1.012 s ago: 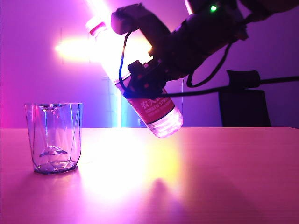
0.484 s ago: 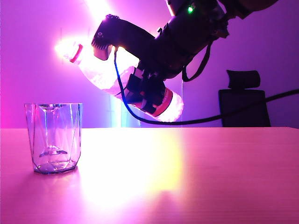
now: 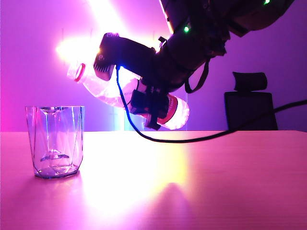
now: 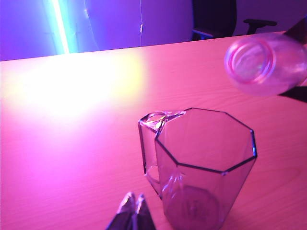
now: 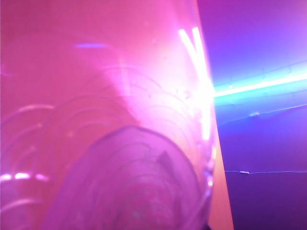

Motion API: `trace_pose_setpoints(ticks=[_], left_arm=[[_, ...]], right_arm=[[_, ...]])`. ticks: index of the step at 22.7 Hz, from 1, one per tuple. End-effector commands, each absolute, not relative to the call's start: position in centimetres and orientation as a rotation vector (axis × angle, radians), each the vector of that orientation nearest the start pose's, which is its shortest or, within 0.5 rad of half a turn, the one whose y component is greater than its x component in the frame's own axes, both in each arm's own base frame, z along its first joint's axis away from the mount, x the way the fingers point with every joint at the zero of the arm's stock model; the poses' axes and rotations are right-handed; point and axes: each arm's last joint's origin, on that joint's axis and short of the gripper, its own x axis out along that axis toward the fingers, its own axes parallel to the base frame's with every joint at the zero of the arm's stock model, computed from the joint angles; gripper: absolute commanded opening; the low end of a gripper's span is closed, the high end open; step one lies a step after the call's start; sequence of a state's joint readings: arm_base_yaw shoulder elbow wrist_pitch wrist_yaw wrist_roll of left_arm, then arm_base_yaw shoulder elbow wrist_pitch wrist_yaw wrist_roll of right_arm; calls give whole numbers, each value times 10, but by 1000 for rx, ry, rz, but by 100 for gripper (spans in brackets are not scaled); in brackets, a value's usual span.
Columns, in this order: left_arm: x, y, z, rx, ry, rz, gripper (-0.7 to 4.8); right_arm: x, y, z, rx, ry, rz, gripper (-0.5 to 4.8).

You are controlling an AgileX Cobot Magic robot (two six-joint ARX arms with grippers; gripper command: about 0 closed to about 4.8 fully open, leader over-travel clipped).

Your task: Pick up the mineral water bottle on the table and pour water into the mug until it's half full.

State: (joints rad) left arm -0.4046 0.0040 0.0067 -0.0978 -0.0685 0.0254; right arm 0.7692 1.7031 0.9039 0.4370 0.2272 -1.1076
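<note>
My right gripper point(image 3: 147, 102) is shut on the mineral water bottle point(image 3: 108, 90) at its red label and holds it in the air, tilted close to level. Its open mouth with the red neck ring point(image 3: 79, 72) points left, above and just right of the mug point(image 3: 55, 142). No stream leaves the mouth, and I cannot make out water inside either vessel. In the left wrist view the mug point(image 4: 205, 163) stands on the table point(image 4: 72, 143) beside my left gripper point(image 4: 133, 205), which is shut and empty; the bottle's mouth point(image 4: 250, 61) hangs beyond it. The bottle point(image 5: 105, 143) fills the right wrist view.
A dark office chair point(image 3: 250, 108) stands behind the table's far edge at the right. The arm's black cable point(image 3: 201, 139) sags low over the table point(image 3: 216, 182). A bright light strip point(image 3: 103, 12) glares behind the bottle.
The right wrist has rolled and tipped the bottle from steeply upright to nearly level. Its mouth has swung down and left toward the mug. The mug has not moved.
</note>
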Motion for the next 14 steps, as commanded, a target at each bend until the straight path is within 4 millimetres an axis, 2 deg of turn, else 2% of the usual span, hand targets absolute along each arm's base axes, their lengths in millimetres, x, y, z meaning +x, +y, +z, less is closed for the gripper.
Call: trace_pose_setpoints(ticks=[1,14], left_arm=[[90,-37,157,43,83,-339,-2],[90,-37,157,43,83,-339,-2]], right_arm=[[263,247,210,-1212,-83,620,238],[264,248,211,-1364,-156,622,242]])
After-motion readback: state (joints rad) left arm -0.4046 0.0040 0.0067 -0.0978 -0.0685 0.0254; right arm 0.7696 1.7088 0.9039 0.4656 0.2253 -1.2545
